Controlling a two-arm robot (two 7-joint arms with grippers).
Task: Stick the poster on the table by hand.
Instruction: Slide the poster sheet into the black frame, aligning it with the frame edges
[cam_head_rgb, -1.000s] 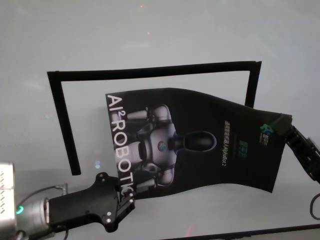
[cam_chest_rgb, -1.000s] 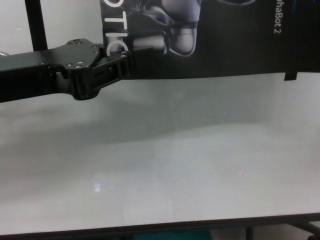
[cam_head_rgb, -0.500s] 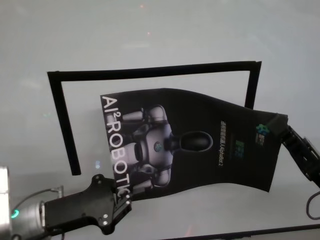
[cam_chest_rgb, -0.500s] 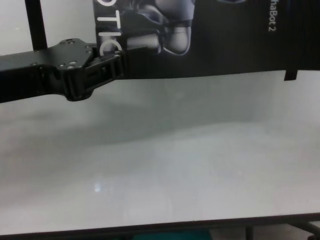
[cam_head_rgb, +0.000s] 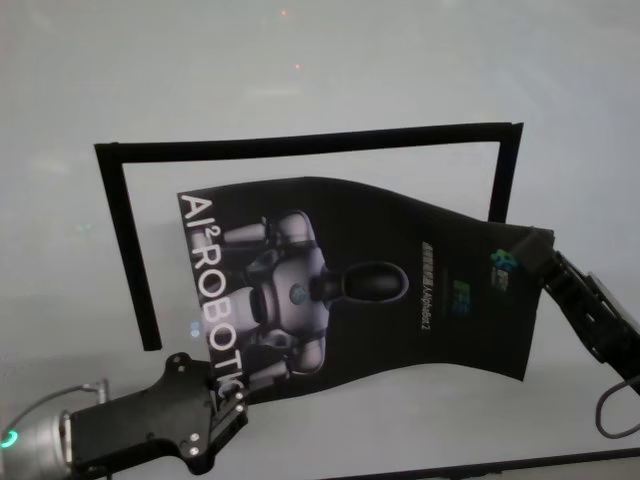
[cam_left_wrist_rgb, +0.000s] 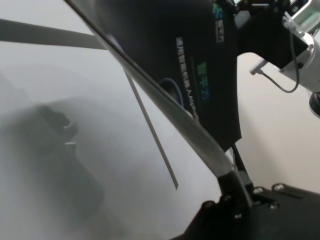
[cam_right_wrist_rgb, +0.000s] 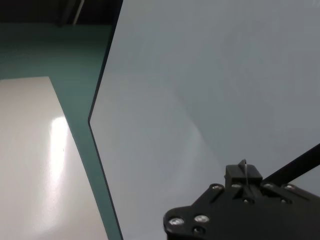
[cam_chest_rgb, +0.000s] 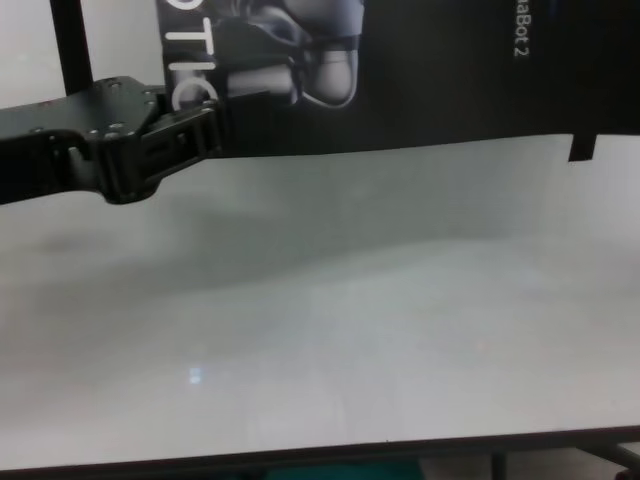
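Observation:
The black poster (cam_head_rgb: 350, 290) with the grey robot figure and white letters is held above the white table (cam_head_rgb: 300, 60), sagging in the middle. My left gripper (cam_head_rgb: 232, 395) is shut on its near left corner, below the letters; it also shows in the chest view (cam_chest_rgb: 195, 135). My right gripper (cam_head_rgb: 540, 250) is shut on the far right corner next to the small logo. The left wrist view shows the poster (cam_left_wrist_rgb: 165, 45) from its edge, running off from my fingers (cam_left_wrist_rgb: 235, 182). The right wrist view shows my right gripper (cam_right_wrist_rgb: 243, 177) pinching a thin edge over the table (cam_right_wrist_rgb: 200, 100).
Narrow black tape strips mark a frame on the table: a far strip (cam_head_rgb: 300, 143), a left strip (cam_head_rgb: 125, 250) and a short right strip (cam_head_rgb: 505, 170). The poster overlaps the frame's inside. The table's near edge (cam_chest_rgb: 320, 455) runs below.
Both grippers have carried the poster to the left and slightly nearer; its left edge now lies closer to the left tape strip.

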